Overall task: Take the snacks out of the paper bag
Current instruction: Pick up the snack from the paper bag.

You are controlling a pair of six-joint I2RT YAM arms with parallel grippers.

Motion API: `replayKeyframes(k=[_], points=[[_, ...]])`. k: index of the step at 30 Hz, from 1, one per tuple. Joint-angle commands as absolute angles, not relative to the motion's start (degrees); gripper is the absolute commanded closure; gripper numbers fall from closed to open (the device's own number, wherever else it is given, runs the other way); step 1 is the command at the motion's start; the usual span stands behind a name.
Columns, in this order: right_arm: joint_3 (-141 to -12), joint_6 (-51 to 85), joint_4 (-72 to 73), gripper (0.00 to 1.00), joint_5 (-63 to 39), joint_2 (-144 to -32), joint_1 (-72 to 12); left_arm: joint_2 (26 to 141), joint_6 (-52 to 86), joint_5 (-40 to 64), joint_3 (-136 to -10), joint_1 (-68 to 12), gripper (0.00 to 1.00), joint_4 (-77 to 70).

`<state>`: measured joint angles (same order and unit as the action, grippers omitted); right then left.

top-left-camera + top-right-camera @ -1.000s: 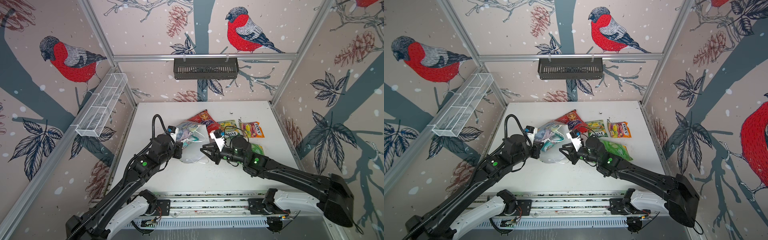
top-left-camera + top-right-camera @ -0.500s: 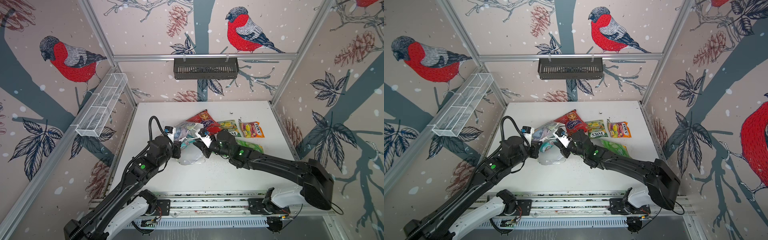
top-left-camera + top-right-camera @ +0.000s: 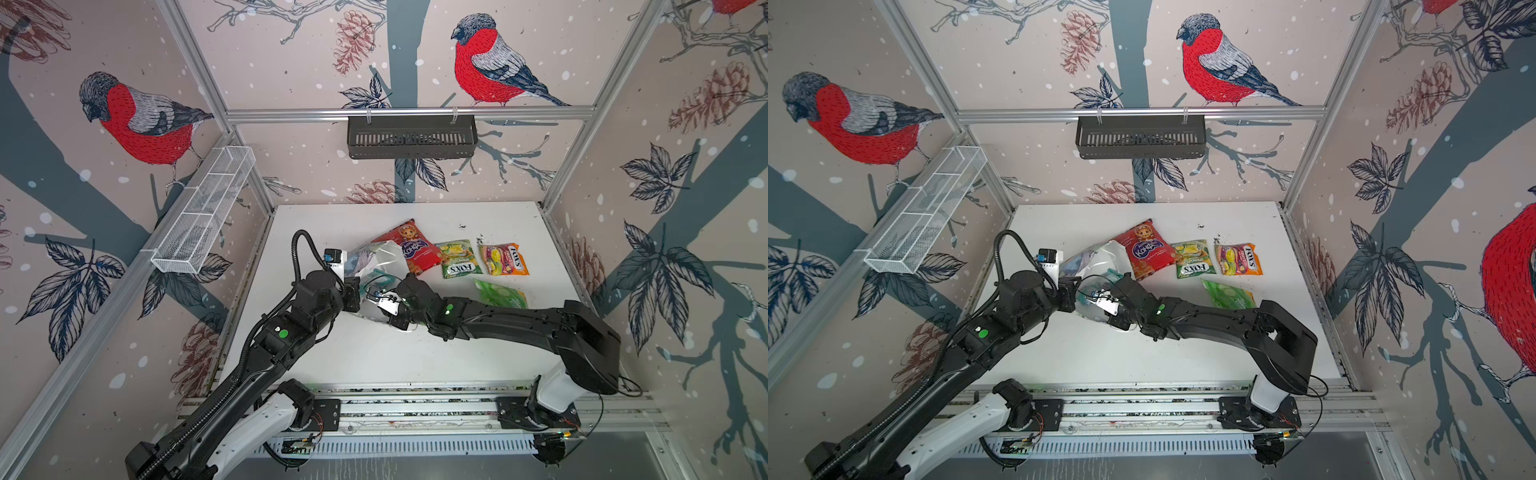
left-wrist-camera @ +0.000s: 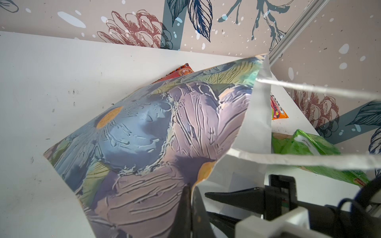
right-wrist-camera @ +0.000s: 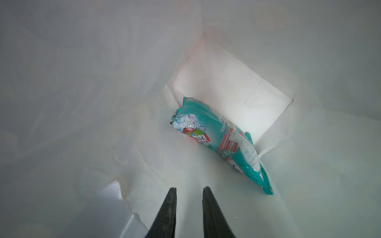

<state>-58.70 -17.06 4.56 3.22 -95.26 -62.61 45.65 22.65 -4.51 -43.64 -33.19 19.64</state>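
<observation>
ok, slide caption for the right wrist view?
Inside the paper bag: right gripper, jaws apart and empty, short of the lone teal snack packet at the bottom.

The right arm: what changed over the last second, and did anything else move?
The right gripper moved from outside the paper bag into its mouth, jaws slightly apart, toward the teal packet, not yet gripped. The left gripper stayed shut on the bag's edge. The red packet, green-yellow FOX'S packet, orange FOX'S packet and bright green packet did not move.
</observation>
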Motion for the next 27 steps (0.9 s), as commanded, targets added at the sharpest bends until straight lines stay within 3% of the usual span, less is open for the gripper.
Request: replayKeyframes(k=[1,5,11,27], points=[[-59.4,-19.3,3.6,0.73,7.5,-97.3,-62.8,45.7,23.8,-5.6,-44.0,-33.2,1.00,17.8],[-60.3,-20.5,4.0,0.67,9.2,-99.6,-62.8,45.3,23.6,-6.7,-44.0,-33.2,1.00,18.4],[-61.2,-23.1,8.3,0.48,13.2,-102.1,-62.9,45.2,22.6,-7.0,-44.2,-33.1,1.00,19.4],[-64.1,-33.2,29.0,0.33,18.4,-112.5,-62.5,48.0,21.9,-3.4,-43.4,-33.1,1.00,17.9]])
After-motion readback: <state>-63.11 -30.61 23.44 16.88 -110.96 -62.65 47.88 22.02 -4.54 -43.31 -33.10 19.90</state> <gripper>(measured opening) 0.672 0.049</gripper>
